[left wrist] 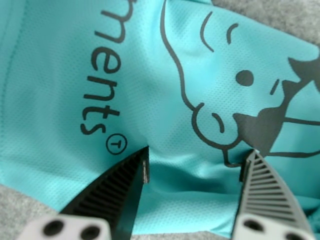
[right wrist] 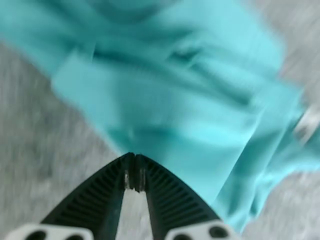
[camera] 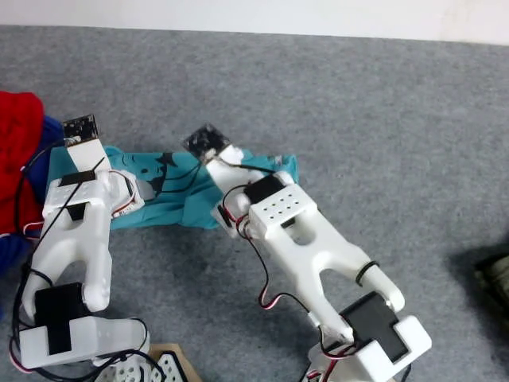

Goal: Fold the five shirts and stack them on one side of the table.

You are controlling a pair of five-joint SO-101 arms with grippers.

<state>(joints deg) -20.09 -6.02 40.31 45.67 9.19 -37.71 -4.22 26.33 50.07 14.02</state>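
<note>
The left gripper (left wrist: 197, 167) has its fingers (left wrist: 115, 195) spread wide, both tips resting down on the teal shirt (left wrist: 150, 85) beside its black line drawing, with a bare stretch of cloth between them and nothing gripped. The right gripper (right wrist: 134, 172) has its fingers (right wrist: 100, 200) pressed together, their tips meeting right at the edge of the shirt where cloth gives way to the grey table (camera: 382, 119). Whether a fold is caught between them cannot be told, as that view is smeared. From above, the teal shirt (camera: 187, 207) lies crumpled in a band across the left half of the table, under both arms' wrists, which hide much of it and both grippers. A red and blue heap of clothes (camera: 17, 135) is cut off at the left edge, and a dark thing (camera: 495, 274) at the right edge is too cropped to identify.
</note>
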